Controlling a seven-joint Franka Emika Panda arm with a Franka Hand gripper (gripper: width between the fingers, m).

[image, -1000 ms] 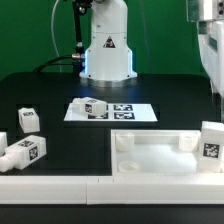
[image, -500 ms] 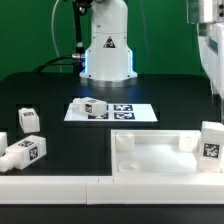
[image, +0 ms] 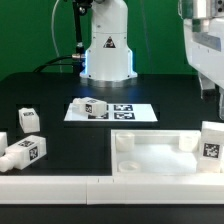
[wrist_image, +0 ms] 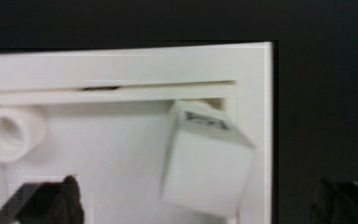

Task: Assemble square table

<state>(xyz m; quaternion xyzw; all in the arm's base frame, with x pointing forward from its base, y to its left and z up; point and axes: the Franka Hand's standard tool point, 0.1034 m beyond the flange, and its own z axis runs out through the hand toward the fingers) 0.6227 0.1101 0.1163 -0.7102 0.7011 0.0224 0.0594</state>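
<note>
The square table's white panel [image: 160,152] lies at the front right, its raised rim and a round corner socket [wrist_image: 2,132] showing in the wrist view. One tagged white leg [image: 212,140] stands at the panel's right corner and appears as leg [wrist_image: 208,150] under the wrist camera. My gripper [image: 210,92] hangs above that leg. It is open: in the wrist view the gripper [wrist_image: 197,205] has dark fingertips [wrist_image: 48,200] far apart, with nothing between them. Another leg [image: 93,107] lies on the marker board [image: 130,112]. Three more legs [image: 25,152] rest at the exterior view's left.
The robot's base [image: 107,50] stands behind the marker board. A long white rail [image: 60,186] runs along the front edge, touching the panel's front. The table top is black.
The arm has shifted towards the exterior view's left and now shows more of itself above the right-hand leg. The jaws stay wide apart. No part has moved.
</note>
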